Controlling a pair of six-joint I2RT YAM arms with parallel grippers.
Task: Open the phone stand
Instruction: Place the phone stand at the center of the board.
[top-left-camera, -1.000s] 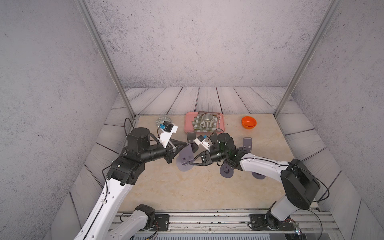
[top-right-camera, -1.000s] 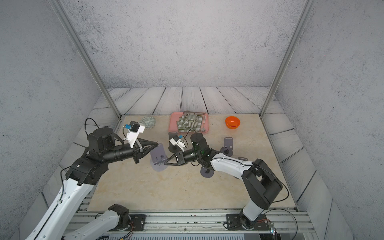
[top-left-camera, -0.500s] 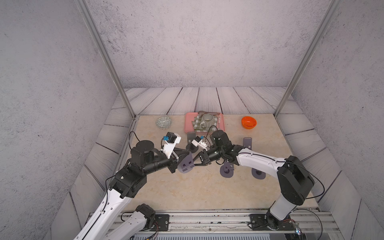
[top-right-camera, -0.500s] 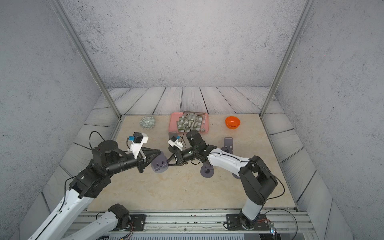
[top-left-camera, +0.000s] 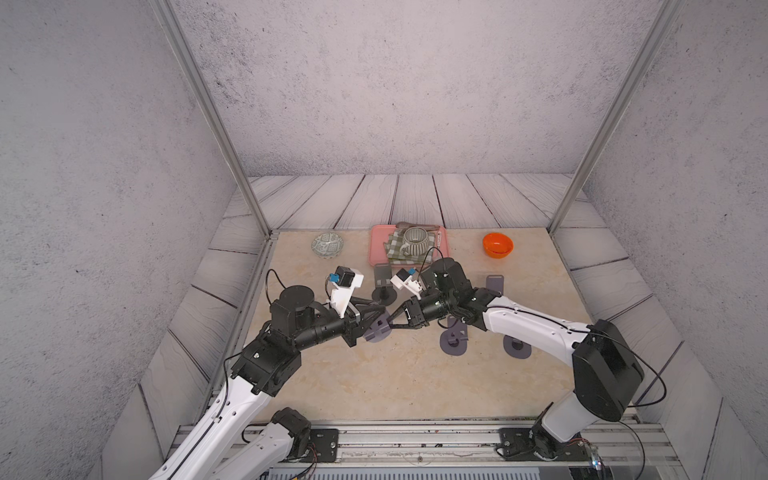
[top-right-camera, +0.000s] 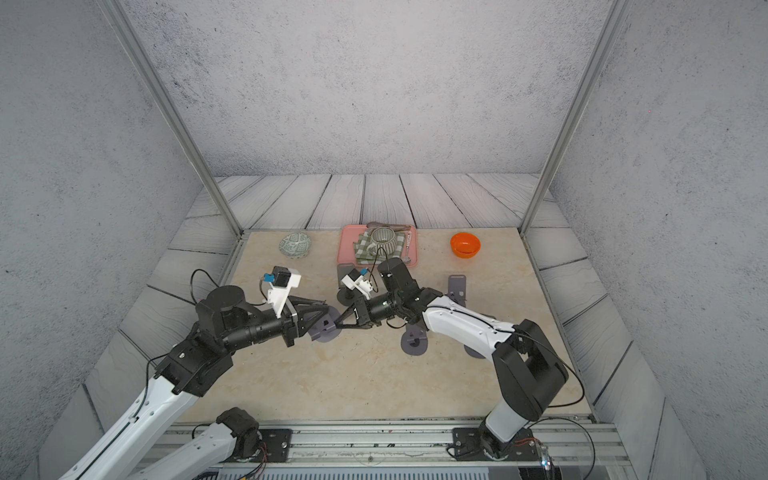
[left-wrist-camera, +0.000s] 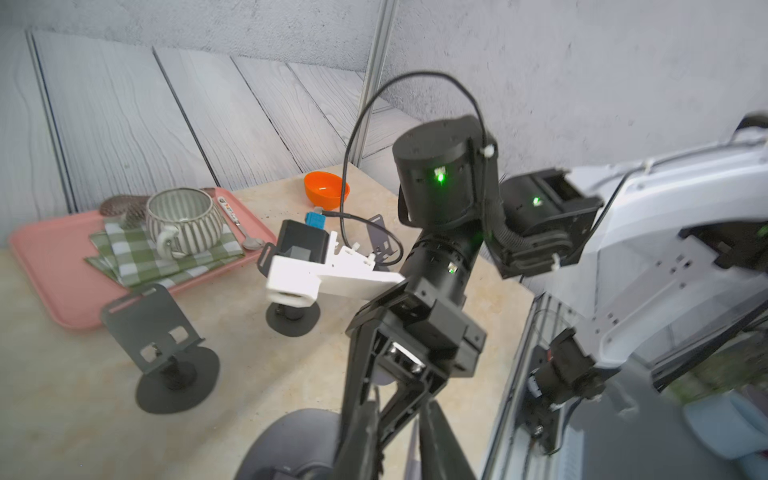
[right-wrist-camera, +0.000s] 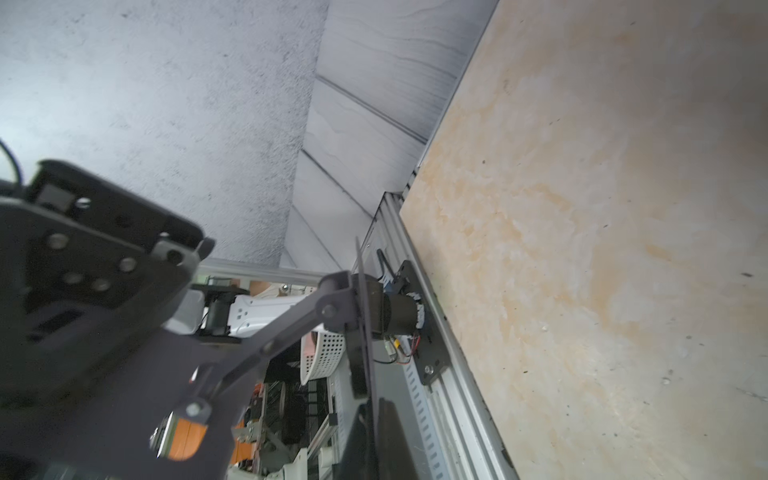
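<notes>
Right claw pinches and lowered left claw (top-left-camera: 380, 318) closes on the phone stand (top-left-camera: 372, 332), stretched lengthwise between them.

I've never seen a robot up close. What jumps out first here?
The left gripper and right gripper meet in the middle, the right one pinching a grey phone stand, the left one closing on it. At the back sit a pink tray holding a striped cup and, beside it, a bright orange bowl.

Even diffuse light; wrist views blurred (close parts)
</notes>
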